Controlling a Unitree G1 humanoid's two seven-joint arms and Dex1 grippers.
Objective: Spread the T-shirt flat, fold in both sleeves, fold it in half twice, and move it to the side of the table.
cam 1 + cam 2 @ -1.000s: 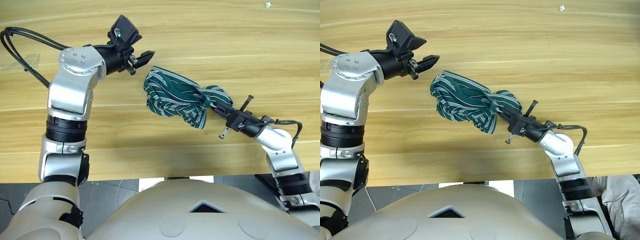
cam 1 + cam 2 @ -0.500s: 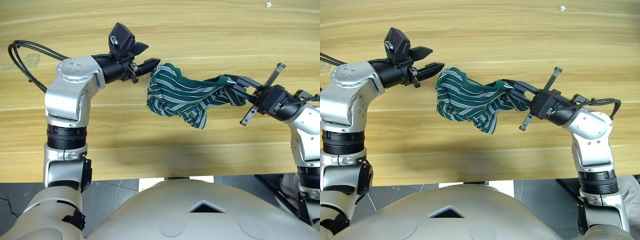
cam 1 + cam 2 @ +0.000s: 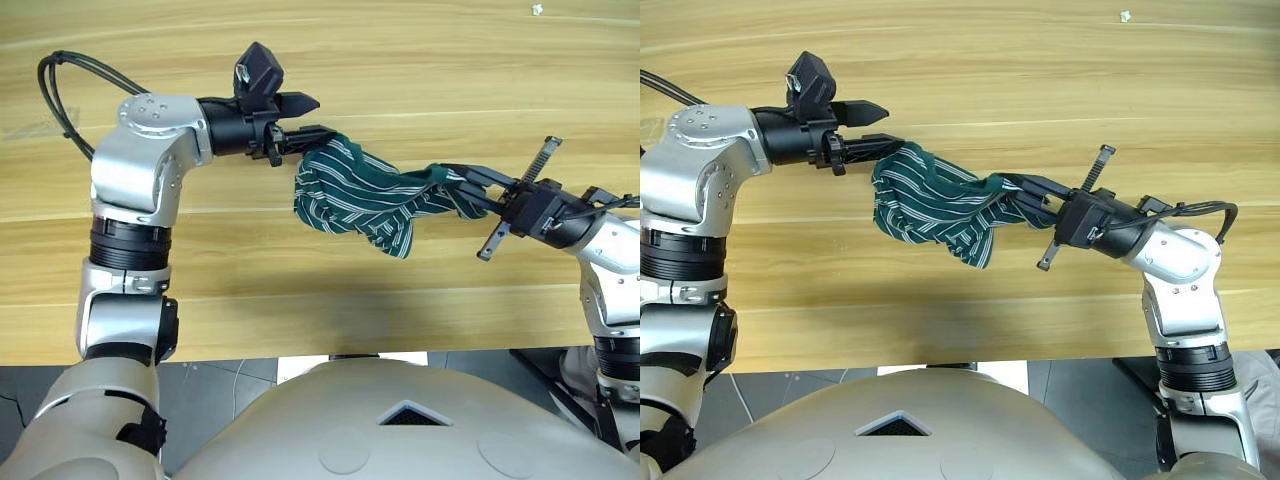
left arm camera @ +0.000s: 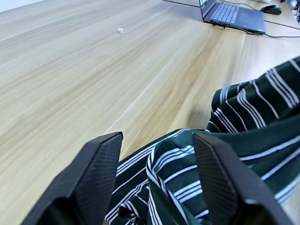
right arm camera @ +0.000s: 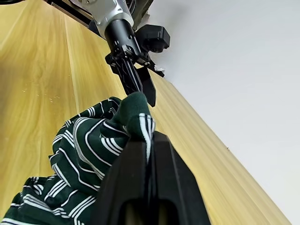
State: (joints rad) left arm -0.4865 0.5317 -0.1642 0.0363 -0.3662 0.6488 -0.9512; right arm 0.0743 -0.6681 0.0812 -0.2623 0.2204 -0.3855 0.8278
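While the T-shirt (image 3: 365, 195) is a crumpled green-striped bundle, the step in hand reads as the first one, spreading it flat.

Head views: the bundle sits about mid-table (image 3: 420, 60), somewhat toward the near edge. The right gripper (image 3: 462, 183) is pinched onto the shirt's right-hand end, and the cloth sags from it. The left gripper (image 3: 315, 118) is at the shirt's far-left corner, fingers spread, the lower one touching fabric. A white scrap (image 3: 536, 9) lies near the far edge.

Left wrist view: the left gripper's two dark fingers (image 4: 101, 159) stand wide apart, and a striped fold (image 4: 178, 164) rises between them, not yet clamped. A laptop (image 4: 232, 14) sits well off toward the table's edge.

Right wrist view: the right gripper (image 5: 146, 152) is clamped tight on a fold, with cloth bulging over the tips. The left gripper (image 5: 138, 79) shows just beyond the bundle.

Judgement: the next move calls for the left fingers to close on that fold. Both arms then draw apart, so the cloth opens and can be laid down flat.
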